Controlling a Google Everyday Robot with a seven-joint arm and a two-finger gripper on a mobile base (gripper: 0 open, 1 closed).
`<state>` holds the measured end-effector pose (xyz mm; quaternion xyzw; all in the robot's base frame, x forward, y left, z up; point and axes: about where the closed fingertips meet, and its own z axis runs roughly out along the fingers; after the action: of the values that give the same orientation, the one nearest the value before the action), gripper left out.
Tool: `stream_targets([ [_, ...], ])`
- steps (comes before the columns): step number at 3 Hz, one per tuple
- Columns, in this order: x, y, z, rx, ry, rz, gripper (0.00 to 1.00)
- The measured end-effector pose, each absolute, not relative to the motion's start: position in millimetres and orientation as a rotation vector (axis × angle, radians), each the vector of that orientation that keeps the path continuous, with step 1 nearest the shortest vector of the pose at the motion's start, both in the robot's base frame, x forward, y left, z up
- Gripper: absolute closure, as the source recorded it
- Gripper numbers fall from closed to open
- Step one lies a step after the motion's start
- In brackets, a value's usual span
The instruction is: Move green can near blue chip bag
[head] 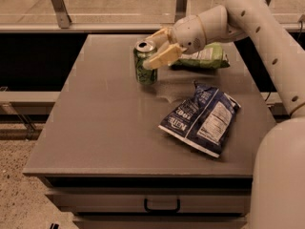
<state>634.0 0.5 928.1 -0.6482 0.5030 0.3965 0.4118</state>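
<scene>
The white arm comes in from the right of the green can, forearm sloping down and wrist bent leftward. Its gripper sits level with the can's upper half, its tan fingers clamped against both sides.
</scene>
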Motion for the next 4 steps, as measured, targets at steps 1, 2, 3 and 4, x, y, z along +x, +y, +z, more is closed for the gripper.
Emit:
stream_targets([
  [1,631,-17,930,-1.627,1.237,1.008,1.00],
  [2,622,-37,939,-1.630,1.209,1.015,1.00],
  [3,607,-51,951,-1.638,1.203,0.983,1.00],
  [4,579,-56,952,-1.652,1.217,0.978,1.00],
])
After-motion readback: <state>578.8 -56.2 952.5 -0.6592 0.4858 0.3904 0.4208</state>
